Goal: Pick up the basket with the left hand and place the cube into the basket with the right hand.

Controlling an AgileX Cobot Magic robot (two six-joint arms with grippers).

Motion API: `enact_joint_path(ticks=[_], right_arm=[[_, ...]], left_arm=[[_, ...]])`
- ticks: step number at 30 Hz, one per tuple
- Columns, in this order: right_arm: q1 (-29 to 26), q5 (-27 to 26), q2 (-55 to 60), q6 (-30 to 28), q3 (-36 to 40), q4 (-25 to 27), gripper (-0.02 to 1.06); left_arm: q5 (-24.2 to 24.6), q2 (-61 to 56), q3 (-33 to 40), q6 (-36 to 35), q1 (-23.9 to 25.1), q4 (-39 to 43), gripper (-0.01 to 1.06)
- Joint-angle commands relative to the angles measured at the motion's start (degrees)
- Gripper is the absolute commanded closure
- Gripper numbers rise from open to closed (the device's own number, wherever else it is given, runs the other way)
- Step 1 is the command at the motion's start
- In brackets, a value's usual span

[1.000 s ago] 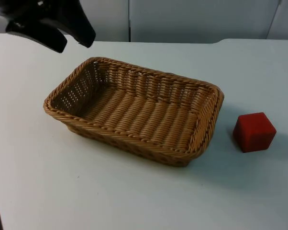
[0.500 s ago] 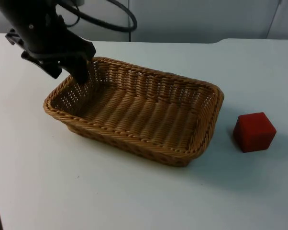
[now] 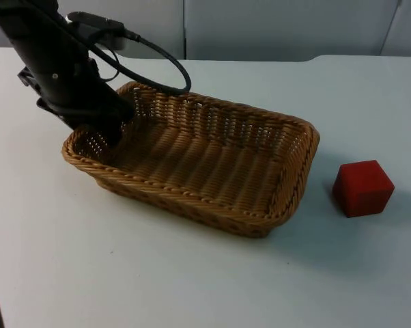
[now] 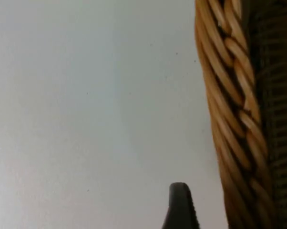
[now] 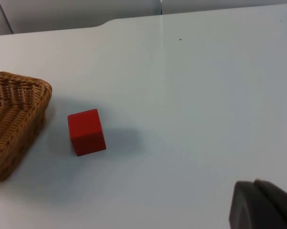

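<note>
A woven wicker basket (image 3: 212, 164) rests on the white table, empty inside. My left gripper (image 3: 112, 131) is down at the basket's left end and straddles its rim, open. In the left wrist view one fingertip (image 4: 179, 206) stands just outside the braided rim (image 4: 231, 119), a small gap apart from it; the other finger is hidden. A red cube (image 3: 362, 188) sits on the table to the right of the basket, a short way from it, and appears beside the basket's corner (image 5: 19, 109) as the cube (image 5: 86, 131) in the right wrist view. My right gripper (image 5: 260, 205) waits well away from the cube.
The grey partition wall (image 3: 274, 27) closes the far side of the table. Bare white table top (image 3: 192, 280) lies in front of the basket and around the cube.
My left arm has come down from the upper left corner to the basket's left end, and its gripper now sits over the rim. Basket and cube have not moved.
</note>
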Motion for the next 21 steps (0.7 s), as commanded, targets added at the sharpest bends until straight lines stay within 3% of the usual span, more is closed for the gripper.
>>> enact_joint_path(ticks=[1, 2, 5, 12, 17, 21], right_arm=[[0.2, -0.6, -0.1, 0.1, 0.1, -0.5, 1.04], [0.2, -0.6, -0.1, 0.1, 0.1, -0.5, 1.04], [0.2, -0.6, -0.1, 0.1, 0.1, -0.5, 1.04], [0.2, -0.6, -0.1, 0.1, 0.1, -0.5, 1.04], [0.2, -0.6, -0.1, 0.1, 0.1, -0.5, 1.04], [0.2, -0.6, -0.1, 0.1, 0.1, -0.5, 1.04]], left_arm=[[-0.5, 0.0, -0.5, 0.2, -0.3, 0.7, 0.52], [-0.5, 0.0, -0.5, 0.2, -0.3, 1.0, 0.61], [-0.6, 0.0, -0.5, 0.2, -0.2, 1.3, 1.05], [1.3, 0.0, -1.6, -4.3, 0.1, 1.3, 1.05], [11.9, -0.2, -8.6, -5.0, 2.3, -0.8, 1.05], [14.7, -0.8, -11.2, -5.0, 3.1, -2.6, 1.05]])
